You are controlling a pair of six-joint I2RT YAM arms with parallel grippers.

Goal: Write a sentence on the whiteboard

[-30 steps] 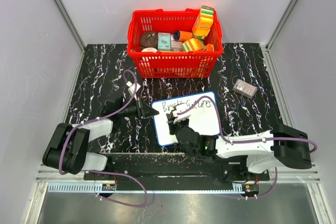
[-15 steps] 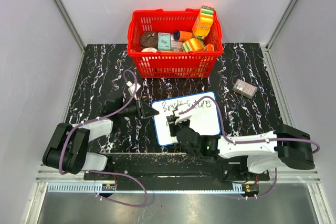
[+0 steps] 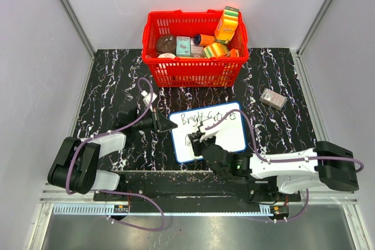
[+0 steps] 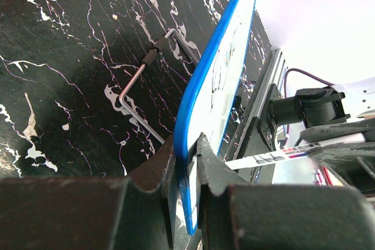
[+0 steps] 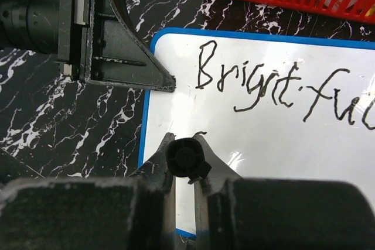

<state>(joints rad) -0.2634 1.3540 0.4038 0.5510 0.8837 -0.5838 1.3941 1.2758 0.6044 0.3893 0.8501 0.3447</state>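
The whiteboard (image 3: pixel 233 137), white with a blue rim, lies tilted on the black marbled table. Black lettering, the sentence (image 3: pixel 210 117), runs along its far edge and reads "Bright fu" (image 5: pixel 258 83) in the right wrist view. My left gripper (image 3: pixel 170 126) is shut on the board's left rim (image 4: pixel 186 144), one finger on each face. My right gripper (image 3: pixel 197 139) is shut on a black marker (image 5: pixel 186 157) and stands over the board's near-left part, below the lettering. The marker's tip is hidden behind its own body. A short stroke (image 5: pixel 200 134) shows beside it.
A red basket (image 3: pixel 195 69) full of groceries stands just beyond the board. A small grey packet (image 3: pixel 273 98) lies at the right. A bent wire stand (image 4: pixel 142 77) lies on the table behind the board. The arm bases and rail run along the near edge.
My right gripper with the marker has slid a little toward the near edge of the board, and its elbow has swung right. The left gripper and the board have not moved.
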